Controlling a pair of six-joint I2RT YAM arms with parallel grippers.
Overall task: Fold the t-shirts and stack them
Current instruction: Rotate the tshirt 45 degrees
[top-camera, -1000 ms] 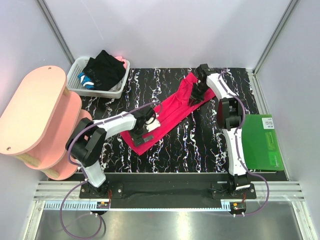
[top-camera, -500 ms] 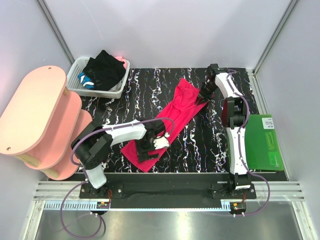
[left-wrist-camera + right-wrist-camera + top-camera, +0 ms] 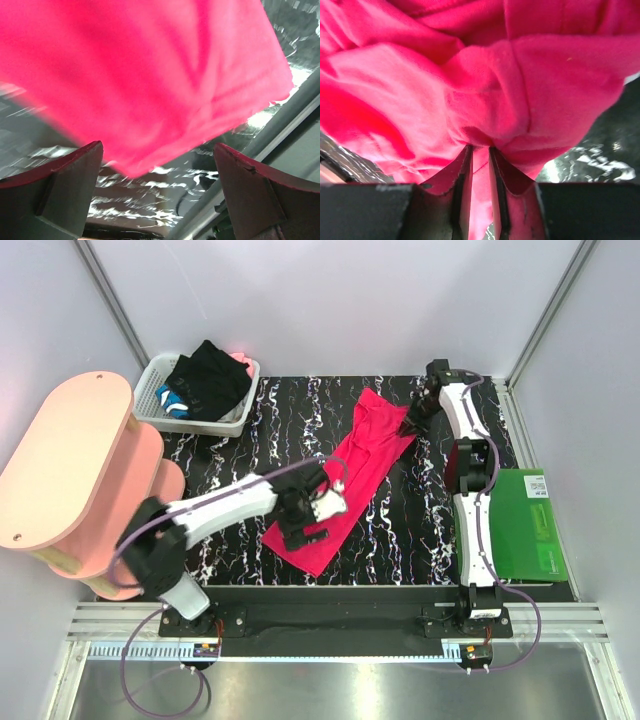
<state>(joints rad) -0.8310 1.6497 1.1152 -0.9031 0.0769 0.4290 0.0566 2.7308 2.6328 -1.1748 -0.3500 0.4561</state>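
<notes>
Careful: your right gripper [image 3: 410, 423] is nearly closed on only a thin fold at the far edge of the red t-shirt [image 3: 362, 452]. If you pull hard, the cloth can slip out and bunch up. The left gripper [image 3: 318, 515] hangs wide open over the near end w/ nothing in it. The shirt lies diagonally on the counter [image 3: 400, 530], long and narrow, wrinkled esp. at the far end.

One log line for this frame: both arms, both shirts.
left fingers: open over red t-shirt near end | right fingers: shut on its far end | black t-shirt: in basket
</notes>
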